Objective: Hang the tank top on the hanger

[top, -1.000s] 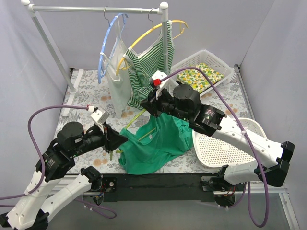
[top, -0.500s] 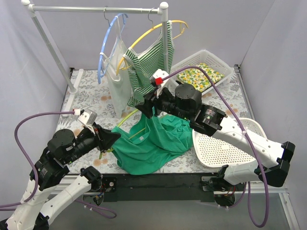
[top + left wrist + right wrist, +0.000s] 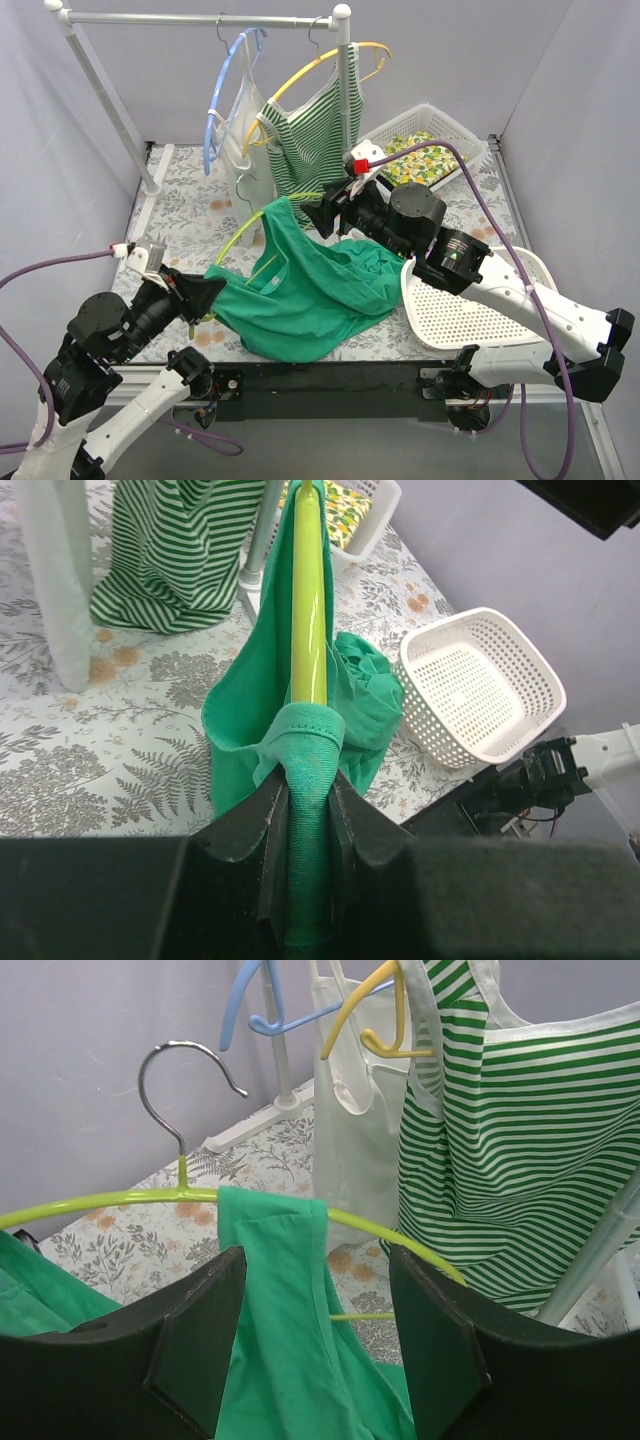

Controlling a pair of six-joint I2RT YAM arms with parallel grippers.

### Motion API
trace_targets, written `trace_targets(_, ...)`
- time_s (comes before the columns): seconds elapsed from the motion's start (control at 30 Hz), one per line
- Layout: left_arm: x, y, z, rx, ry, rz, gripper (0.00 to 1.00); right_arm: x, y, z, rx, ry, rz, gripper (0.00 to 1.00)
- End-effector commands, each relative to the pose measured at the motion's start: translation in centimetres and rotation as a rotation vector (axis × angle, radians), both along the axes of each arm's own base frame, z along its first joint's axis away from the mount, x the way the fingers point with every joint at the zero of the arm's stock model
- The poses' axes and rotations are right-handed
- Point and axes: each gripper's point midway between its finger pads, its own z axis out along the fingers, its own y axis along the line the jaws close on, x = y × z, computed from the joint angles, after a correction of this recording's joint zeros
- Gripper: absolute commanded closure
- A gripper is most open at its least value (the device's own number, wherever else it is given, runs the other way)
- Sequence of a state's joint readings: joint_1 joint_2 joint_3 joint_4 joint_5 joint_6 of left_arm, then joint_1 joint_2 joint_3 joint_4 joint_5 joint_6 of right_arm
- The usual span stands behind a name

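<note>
L gripper [image 3: 306,790]: jaws pinching tank top [image 3: 300,300] strap at near-left end of lime hanger [image 3: 308,610].
R gripper [image 3: 315,1260]: jaws spread, straddling far strap draping over hanger.

Lavender walls [image 3: 480,60] enclose a floral-patterned table [image 3: 190,200] and white rack [image 3: 150,17].

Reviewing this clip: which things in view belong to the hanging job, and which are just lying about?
Part of the job:
tank top
lime hanger

Just lying about:
striped top
white top
blue hanger
yellow hanger
garment rail
empty white basket
basket with lemon-print cloth
</note>
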State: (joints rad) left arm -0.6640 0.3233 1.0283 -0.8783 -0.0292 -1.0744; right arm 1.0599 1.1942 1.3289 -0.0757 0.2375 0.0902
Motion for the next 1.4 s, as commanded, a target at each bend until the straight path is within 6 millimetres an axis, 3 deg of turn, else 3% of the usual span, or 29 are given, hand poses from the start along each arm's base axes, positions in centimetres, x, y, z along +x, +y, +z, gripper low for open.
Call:
trace_targets(0.0, -0.3, 2.7, 3.6, -0.064, -0.078, 0.117, 1.0, 0.6, -0.8, 2.1, 0.065, -0.043, -0.053, 0.33)
trace_targets(0.43, -2.0, 6.1, 5.0, -0.043, -0.081, 0.203, 1.0, 1.1, 0.5, 0.0, 0.032, -0.003, -0.042, 0.33)
trace_targets(0.83, -3.0, 9.6, 4.0, -0.022, -0.013, 0.345, 1.0, 1.2, 1.3, -1.1, 0.039, 0.015, -0.029, 0.33)
trace_targets(1.1, -2.1, 12.8, 4.5, -0.018, -0.016, 0.536, 1.0, 1.1, 1.5, -1.4, 0.033, 0.02, -0.02, 0.33)
trace_targets(1.23, -0.8, 14.6, 5.7, 0.055, -0.039, 0.656, 1.0, 1.0, 1.7, -1.7, 0.03, 0.025, -0.011, 0.33)
trace_targets(1.37, 0.8, 14.9, 7.5, 0.097, -0.086, 0.711, 1.0, 0.9, 1.7, -1.7, 0.033, 0.027, -0.008, 0.33)
